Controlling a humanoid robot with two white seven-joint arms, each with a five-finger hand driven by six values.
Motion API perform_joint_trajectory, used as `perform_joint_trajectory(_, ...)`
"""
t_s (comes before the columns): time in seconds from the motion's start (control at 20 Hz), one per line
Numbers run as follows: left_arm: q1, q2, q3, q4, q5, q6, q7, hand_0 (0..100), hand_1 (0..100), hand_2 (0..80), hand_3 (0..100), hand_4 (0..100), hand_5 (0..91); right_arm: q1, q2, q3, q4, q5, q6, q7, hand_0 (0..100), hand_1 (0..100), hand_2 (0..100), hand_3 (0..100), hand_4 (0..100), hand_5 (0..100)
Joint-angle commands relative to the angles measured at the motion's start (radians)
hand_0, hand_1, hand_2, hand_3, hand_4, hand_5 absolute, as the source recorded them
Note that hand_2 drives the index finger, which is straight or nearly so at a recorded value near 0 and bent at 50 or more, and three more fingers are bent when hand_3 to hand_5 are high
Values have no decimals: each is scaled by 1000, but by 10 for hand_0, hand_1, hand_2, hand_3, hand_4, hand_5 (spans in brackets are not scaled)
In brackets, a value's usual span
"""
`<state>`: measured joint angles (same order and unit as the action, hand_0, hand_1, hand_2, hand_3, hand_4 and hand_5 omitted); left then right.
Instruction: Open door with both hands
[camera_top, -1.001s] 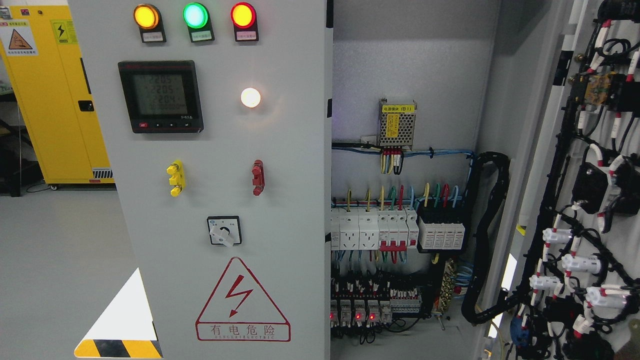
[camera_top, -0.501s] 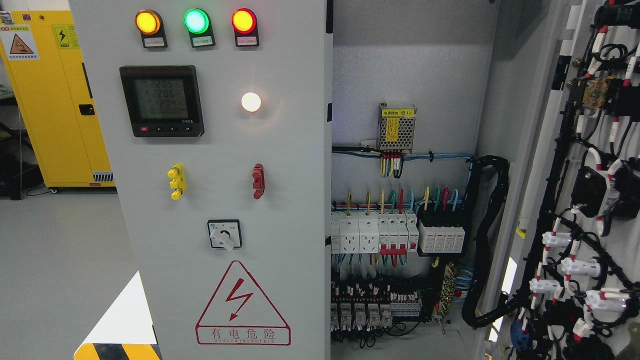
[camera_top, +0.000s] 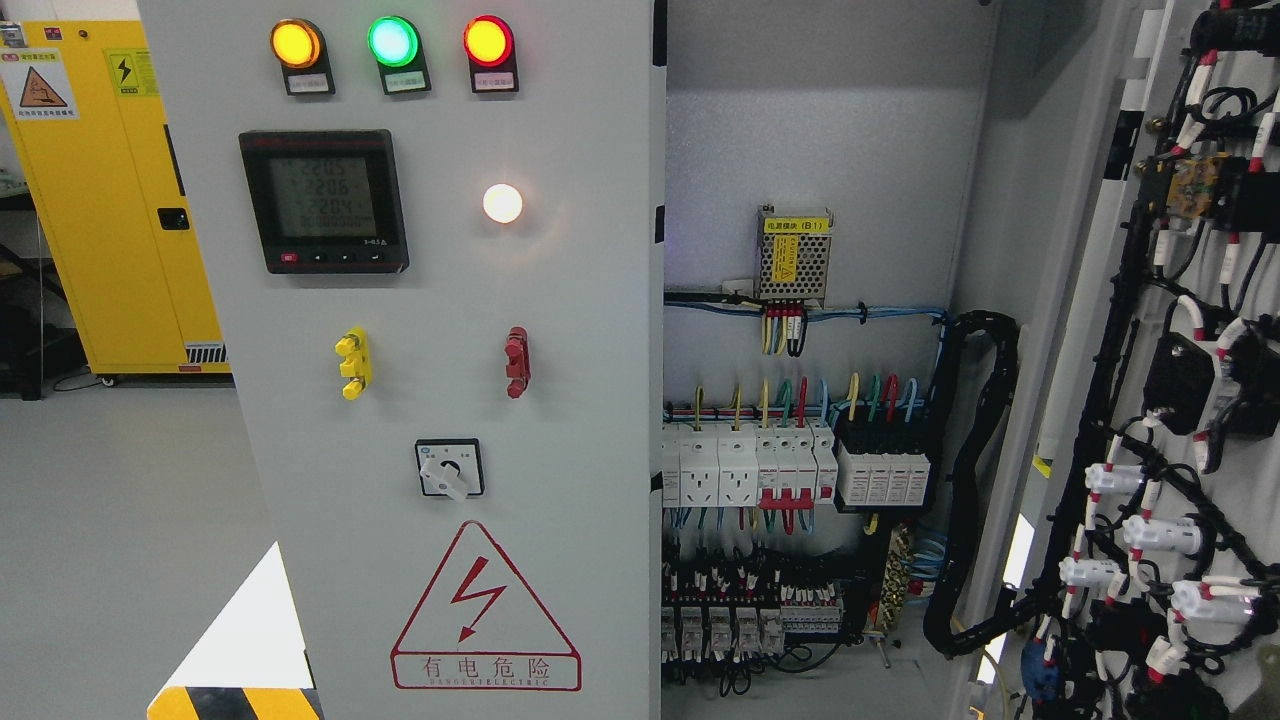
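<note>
Grey cabinet's left door (camera_top: 560, 300) closed, right door (camera_top: 1180, 350) swung open exposing breakers (camera_top: 745, 460) and wiring; yellow cabinet (camera_top: 110, 200) behind; neither hand visible, so their state cannot be told

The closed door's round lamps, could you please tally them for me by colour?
Amber lamp: 1
Green lamp: 1
Red lamp: 1
White lamp: 1
Total: 4 lamps, all lit, on the closed door.
</note>
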<state>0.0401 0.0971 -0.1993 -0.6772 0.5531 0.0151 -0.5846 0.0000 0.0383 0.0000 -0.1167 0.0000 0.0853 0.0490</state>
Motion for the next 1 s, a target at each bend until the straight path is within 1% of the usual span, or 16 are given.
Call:
perform_joint_trajectory(0.0, -32, -11, 15, 600, -83, -3, 2, 120, 556, 0, 0, 0, 0, 20, 0, -2, -1, 15, -1, 0, 0, 500, 40, 0, 0, 0)
perform_joint_trajectory(0.1, -32, -11, 14, 645, -157, -33, 14, 120, 556, 0, 0, 0, 0, 20, 0, -2, -1, 15, -1, 0, 0, 500, 40, 0, 0, 0)
perform_joint_trajectory(0.15, -28, -10, 14, 671, -211, -70, 53, 120, 556, 0, 0, 0, 0, 20, 0, -2, -1, 15, -1, 0, 0, 500, 40, 0, 0, 0)
perform_joint_trajectory(0.2, -19, -5, 14, 688, -272, -108, 112, 120, 556, 0, 0, 0, 0, 20, 0, -2, -1, 15, -1, 2, 0, 500, 40, 0, 0, 0)
perform_joint_trajectory(0.25, -13, 3, 14, 694, -335, -131, 191, 120, 556, 0, 0, 0, 0, 21, 0, -2, -1, 15, -1, 0, 0, 500, 40, 0, 0, 0)
perform_joint_trajectory(0.3, -11, 7, 15, 696, -382, -133, 283, 120, 556, 0, 0, 0, 0, 20, 0, -2, -1, 15, -1, 0, 0, 500, 40, 0, 0, 0)
perform_joint_trajectory(0.35, -11, 6, 18, 696, -400, -130, 369, 120, 556, 0, 0, 0, 0, 20, 0, -2, -1, 15, -1, 0, 0, 500, 40, 0, 0, 0)
perform_joint_trajectory(0.4, -12, 1, 18, 696, -400, -127, 405, 120, 556, 0, 0, 0, 0, 21, 2, -2, -1, 15, -1, 0, 0, 500, 40, 0, 0, 0)
perform_joint_trajectory(0.5, -12, -7, 15, 694, -410, -121, 390, 120, 556, 0, 0, 0, 0, 20, 2, -2, -1, 15, -1, 0, 0, 500, 40, 0, 0, 0)
perform_joint_trajectory(0.65, -12, -34, 12, 694, -414, -78, 339, 120, 556, 0, 0, 0, 0, 21, 2, -2, -1, 17, -1, 0, 0, 500, 40, 0, 0, 0)
perform_joint_trajectory(0.75, -12, -34, 11, 694, -418, -63, 339, 120, 556, 0, 0, 0, 0, 21, 2, -2, -1, 15, -1, 0, 0, 500, 40, 0, 0, 0)
perform_joint_trajectory(0.9, -12, -33, -3, 693, -475, -66, 339, 120, 556, 0, 0, 0, 0, 21, 2, -2, -1, 17, -1, 0, 0, 500, 40, 0, 0, 0)
perform_joint_trajectory(0.95, -12, -34, -3, 691, -478, -67, 339, 120, 556, 0, 0, 0, 0, 21, 2, -2, -1, 17, -1, 0, 0, 500, 40, 0, 0, 0)
